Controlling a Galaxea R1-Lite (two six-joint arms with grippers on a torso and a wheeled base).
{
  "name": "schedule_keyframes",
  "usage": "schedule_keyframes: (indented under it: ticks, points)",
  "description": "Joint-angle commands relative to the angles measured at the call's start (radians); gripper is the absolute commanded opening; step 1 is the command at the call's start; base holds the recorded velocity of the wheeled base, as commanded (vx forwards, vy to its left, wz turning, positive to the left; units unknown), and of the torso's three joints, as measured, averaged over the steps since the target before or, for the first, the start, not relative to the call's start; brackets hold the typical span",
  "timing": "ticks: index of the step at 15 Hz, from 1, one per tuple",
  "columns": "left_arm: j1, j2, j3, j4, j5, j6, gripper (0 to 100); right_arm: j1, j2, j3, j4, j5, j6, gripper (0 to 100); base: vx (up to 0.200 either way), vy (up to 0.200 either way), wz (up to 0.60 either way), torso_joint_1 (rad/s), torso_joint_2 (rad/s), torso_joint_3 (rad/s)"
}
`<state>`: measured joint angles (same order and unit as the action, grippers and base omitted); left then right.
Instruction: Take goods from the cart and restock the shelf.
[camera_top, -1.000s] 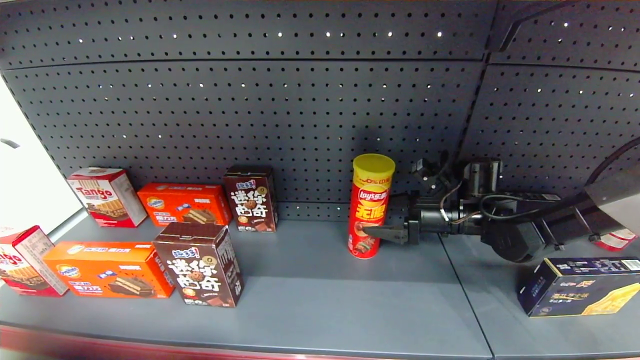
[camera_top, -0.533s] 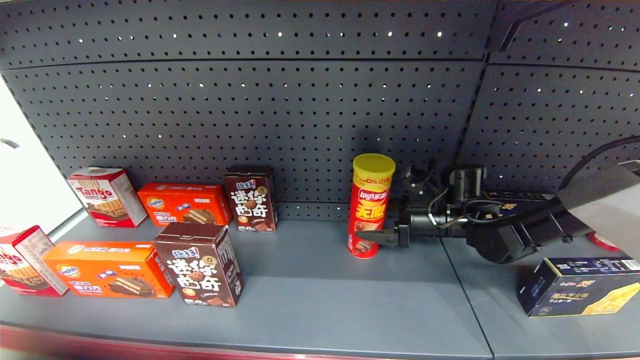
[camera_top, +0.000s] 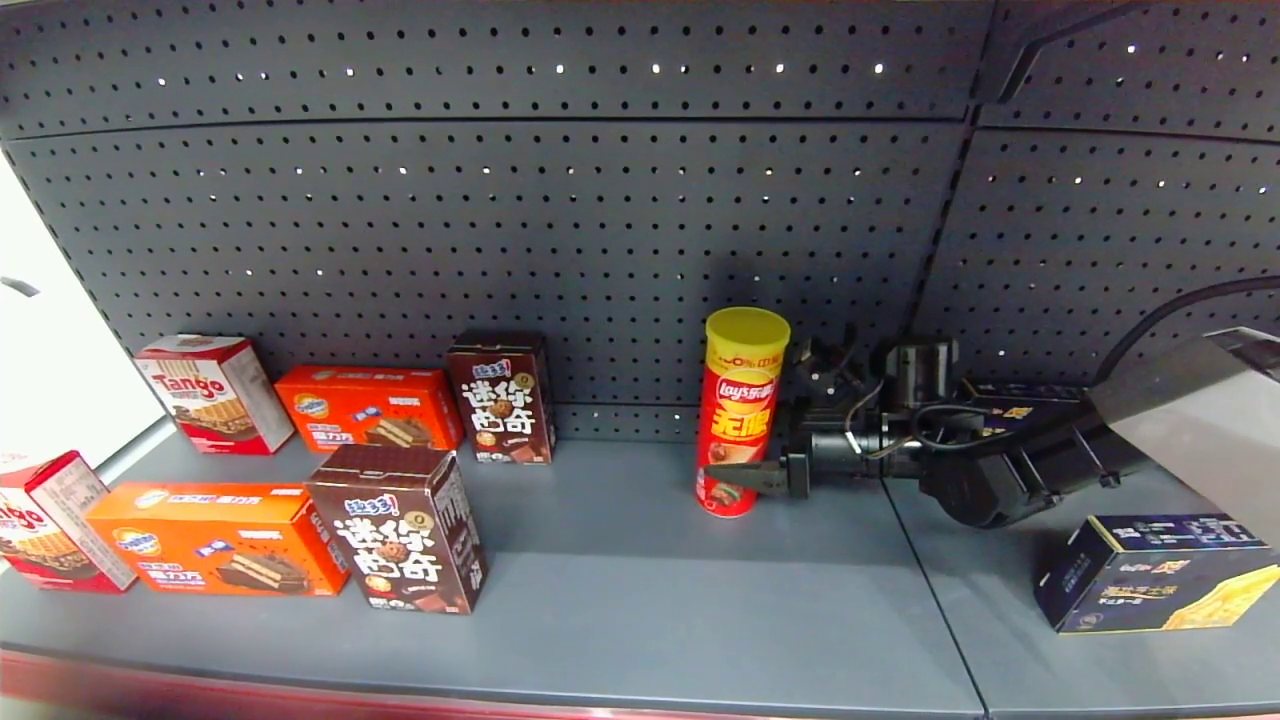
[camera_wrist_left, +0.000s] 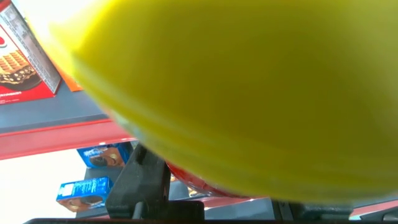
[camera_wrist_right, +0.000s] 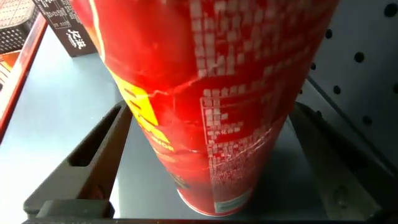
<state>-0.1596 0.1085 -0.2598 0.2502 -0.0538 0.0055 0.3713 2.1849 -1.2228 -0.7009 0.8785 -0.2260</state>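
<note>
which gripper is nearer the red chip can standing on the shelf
Right. The right gripper straddles the red chip can low down, a finger each side. The left gripper is off the shelf, by its red front edge.

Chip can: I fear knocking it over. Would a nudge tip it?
Probably tippy: the can stands tall on a narrow base. Laid down, it would likely roll, being round. Its glossy wall may slip in a light grip.

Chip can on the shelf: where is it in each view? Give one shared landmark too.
Head: can mid-shelf, upright, right gripper straddling it.
Right wrist: can up close, between the fingers.
Left wrist: likely absent; the yellow lid seems another item's.
Landmark: shelf's red edge, in all three.
</note>
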Motion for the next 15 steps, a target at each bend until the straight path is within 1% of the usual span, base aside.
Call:
schedule_keyframes:
  ticks: [1, 4, 9, 11, 14, 15]
  points:
    - [0.0, 0.0, 0.004, 0.0, -0.001, 0.001, 0, 0.003, -0.005, 0.003, -0.002, -0.003, 0.0, 0, 0.0, 0.0, 0.0, 0.0, 0.0, 0.0]
    - [0.0, 0.0, 0.007, -0.002, 0.0, -0.001, 0, 0.005, -0.014, 0.011, -0.002, -0.007, 0.002, 0, 0.0, 0.0, 0.0, 0.0, 0.0, 0.0]
    - [0.0, 0.0, 0.034, -0.009, -0.003, 0.001, 0, 0.017, -0.102, 0.075, 0.004, -0.015, 0.005, 0, 0.0, 0.0, 0.0, 0.0, 0.0, 0.0]
    - [0.0, 0.0, 0.042, -0.011, -0.003, 0.001, 0, 0.032, -0.177, 0.129, 0.006, -0.021, 0.007, 0, 0.0, 0.0, 0.0, 0.0, 0.0, 0.0]
    - [0.0, 0.0, 0.042, -0.011, -0.003, -0.001, 0, 0.063, -0.269, 0.207, 0.007, -0.082, 0.01, 0, 0.0, 0.0, 0.0, 0.0, 0.0, 0.0]
    - [0.0, 0.0, 0.047, -0.011, -0.003, -0.012, 0, 0.077, -0.317, 0.253, 0.006, -0.089, 0.02, 0, 0.0, 0.0, 0.0, 0.0, 0.0, 0.0]
